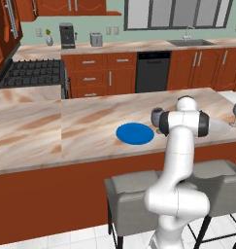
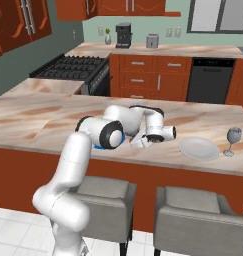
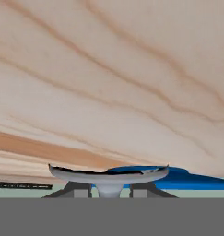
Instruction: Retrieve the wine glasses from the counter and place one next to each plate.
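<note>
Your pincer (image 3: 109, 191) grips a glass (image 1: 157, 117) by its stem right of the blue plate (image 1: 134, 133); lower, then release.

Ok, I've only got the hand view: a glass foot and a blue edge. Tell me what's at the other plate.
Observer: The pale grey-white plate lies further right on the bar. A second wine glass stands upright just off its right side.
Operator: Place the held glass for me.
Observer: The held wine glass is just right of the blue plate, between the two plates.
Operator: Say whether it's set down.
Observer: Cannot tell; its foot is hidden in both base views.
</note>
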